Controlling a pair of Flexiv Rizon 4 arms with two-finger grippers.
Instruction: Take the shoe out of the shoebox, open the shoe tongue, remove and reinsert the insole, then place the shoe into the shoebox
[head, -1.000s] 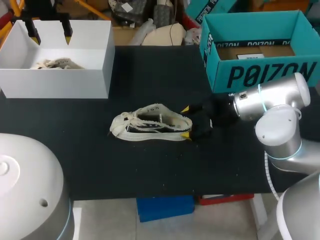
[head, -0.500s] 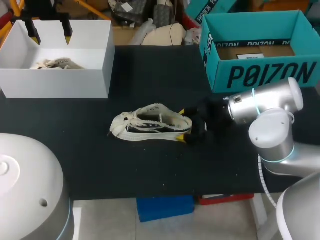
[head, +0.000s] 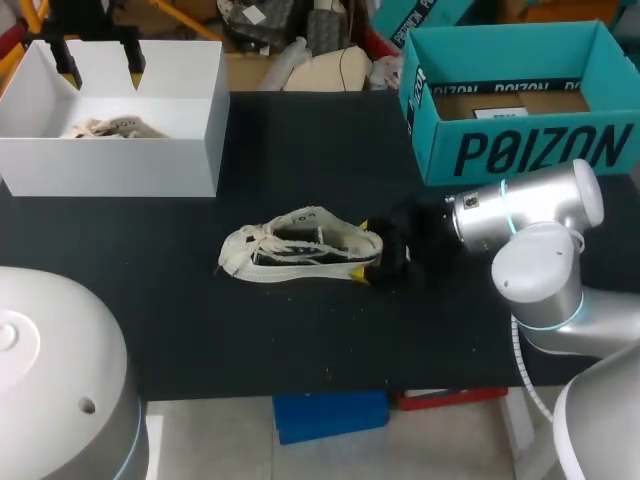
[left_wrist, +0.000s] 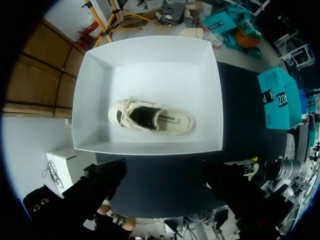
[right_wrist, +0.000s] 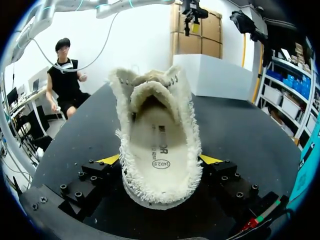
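A cream, frayed-edge shoe lies on its sole on the black table, toe to the left. Its heel sits between the yellow tips of my right gripper, which stands open with the tips close beside the heel's two sides. The insole shows inside the shoe. The teal shoebox stands at the back right with no shoe in it. My left gripper hangs open above a white box at the back left, and a second cream shoe lies in that box.
The white box and the teal shoebox are the only tall things on the table. Black table surface spreads in front of the shoe to the front edge. My right arm's silver body lies low just in front of the teal box.
My right arm has edged slightly left, keeping its fingers around the shoe's heel, and the fingers have narrowed a little. The shoe and the left arm have stayed put.
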